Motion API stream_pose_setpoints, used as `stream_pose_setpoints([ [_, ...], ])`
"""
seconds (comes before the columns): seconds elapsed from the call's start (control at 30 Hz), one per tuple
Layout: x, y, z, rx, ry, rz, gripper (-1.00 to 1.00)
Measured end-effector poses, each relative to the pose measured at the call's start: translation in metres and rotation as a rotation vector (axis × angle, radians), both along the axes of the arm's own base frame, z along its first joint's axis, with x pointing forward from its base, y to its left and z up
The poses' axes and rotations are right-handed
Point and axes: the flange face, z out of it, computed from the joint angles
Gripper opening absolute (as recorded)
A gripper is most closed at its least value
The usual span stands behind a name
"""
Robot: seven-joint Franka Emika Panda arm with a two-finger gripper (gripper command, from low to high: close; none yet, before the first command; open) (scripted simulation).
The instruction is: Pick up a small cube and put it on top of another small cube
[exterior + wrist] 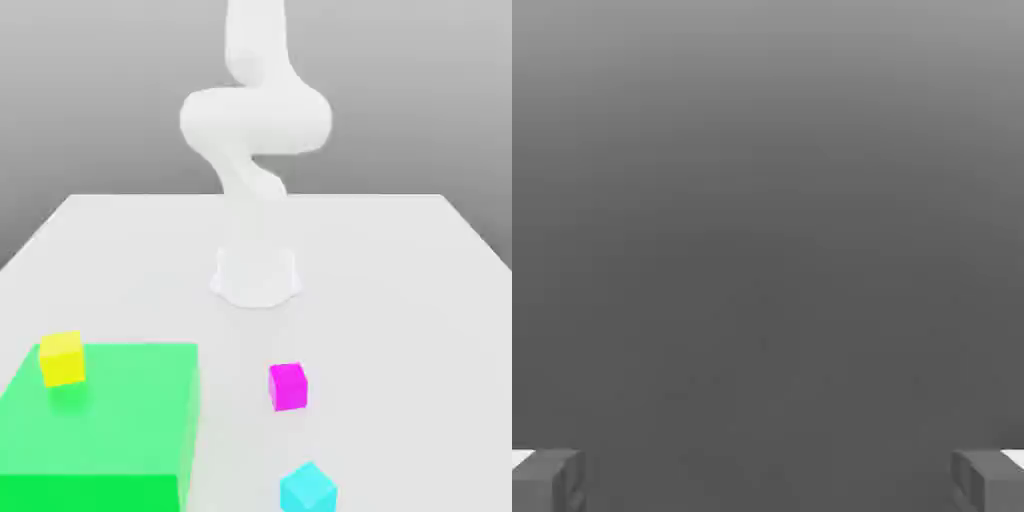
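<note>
Cubes lie nearest on the table (400,260): cyan cube (308,488) in front, magenta cube (288,386) behind it, yellow cube (62,358) on the green block (110,430). Farther back rises the arm (255,130). The gripper (768,480) gapes wide, empty, with no cube between its fingers (547,480).

Smooth white rounded arm (255,120); grey blocky fingertips (547,480).

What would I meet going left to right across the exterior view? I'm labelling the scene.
yellow cube on the green block → magenta cube → cyan cube.
</note>
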Motion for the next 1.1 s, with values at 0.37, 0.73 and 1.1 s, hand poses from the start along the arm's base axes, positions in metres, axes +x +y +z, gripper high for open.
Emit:
stream_pose_setpoints([
  [0.37, 0.031, 0.030, -0.275, -0.033, 0.389, 0.097, 0.00],
  [0.73, -0.063, 0.042, -0.503, -0.075, 0.721, 0.181, 0.00],
  [1.1, -0.066, 0.042, -0.534, -0.078, 0.724, 0.181, -1.00],
])
